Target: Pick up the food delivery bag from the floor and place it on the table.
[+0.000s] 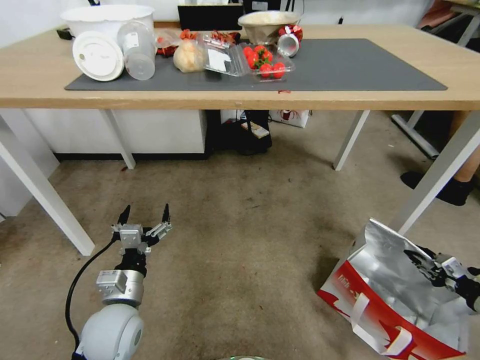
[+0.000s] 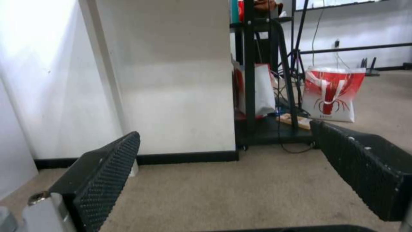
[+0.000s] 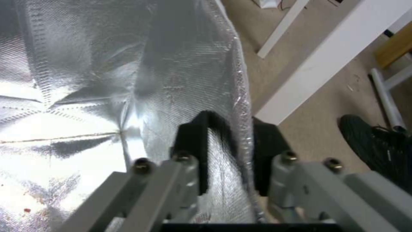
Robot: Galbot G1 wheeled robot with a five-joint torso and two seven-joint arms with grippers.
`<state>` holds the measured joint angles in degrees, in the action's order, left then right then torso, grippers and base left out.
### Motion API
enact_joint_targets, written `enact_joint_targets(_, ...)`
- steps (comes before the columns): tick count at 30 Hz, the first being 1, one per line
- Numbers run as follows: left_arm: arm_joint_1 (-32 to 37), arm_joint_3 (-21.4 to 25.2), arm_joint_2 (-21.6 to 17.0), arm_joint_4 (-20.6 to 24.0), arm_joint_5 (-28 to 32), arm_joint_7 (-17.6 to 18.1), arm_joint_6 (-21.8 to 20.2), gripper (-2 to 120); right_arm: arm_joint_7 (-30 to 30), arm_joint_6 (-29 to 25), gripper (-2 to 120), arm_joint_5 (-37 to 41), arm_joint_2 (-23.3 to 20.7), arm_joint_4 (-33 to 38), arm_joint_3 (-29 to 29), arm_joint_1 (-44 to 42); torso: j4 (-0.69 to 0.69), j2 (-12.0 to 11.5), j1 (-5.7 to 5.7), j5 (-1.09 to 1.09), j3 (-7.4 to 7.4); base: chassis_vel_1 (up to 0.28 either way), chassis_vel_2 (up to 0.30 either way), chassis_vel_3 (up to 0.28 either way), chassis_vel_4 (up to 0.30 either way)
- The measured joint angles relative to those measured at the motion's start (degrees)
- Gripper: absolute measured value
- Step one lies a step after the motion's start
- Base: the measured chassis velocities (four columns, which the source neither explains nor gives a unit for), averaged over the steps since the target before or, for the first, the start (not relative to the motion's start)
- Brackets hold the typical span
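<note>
The food delivery bag [image 1: 395,305] stands tilted on the floor [image 1: 240,240] at the lower right, red panel and white straps facing me, its silver foil mouth open. My right gripper [image 1: 417,262] is at the bag's upper rim. In the right wrist view it [image 3: 231,122] is closing on the foil wall [image 3: 128,80], one finger inside and one outside. My left gripper [image 1: 145,210] hangs open and empty above the carpet at the lower left, its pads [image 2: 107,174] spread wide. The table [image 1: 200,98] with its grey mat [image 1: 350,65] spans the top of the head view.
A white table leg [image 1: 435,175] slants just behind the bag, with a person's black shoe [image 1: 445,189] beyond it. A white bucket [image 1: 107,20], a cherry tomato box [image 1: 265,62] and a bowl [image 1: 262,24] crowd the mat's left half. A black rack [image 1: 247,131] and another red-white bag [image 2: 332,93] are under the table.
</note>
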<state>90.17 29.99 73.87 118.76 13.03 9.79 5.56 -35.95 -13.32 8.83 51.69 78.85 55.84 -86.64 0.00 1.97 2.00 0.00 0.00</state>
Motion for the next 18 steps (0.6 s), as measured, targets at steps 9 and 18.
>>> enact_joint_targets(9,-0.40,0.00,-0.14,-0.66,0.12,0.00,0.14,99,-0.09,-0.17,0,0.56,0.55,-0.07,0.00,-0.38,0.00,0.00,0.00,-0.01,0.00,0.000,0.000,0.000,0.000)
enact_joint_targets(18,-0.66,0.63,-0.34,-0.93,0.22,-1.95,0.83,99,2.12,1.46,0,9.31,0.95,5.48,-1.02,-4.07,-0.01,0.00,0.00,0.00,0.00,0.000,0.000,0.000,0.000)
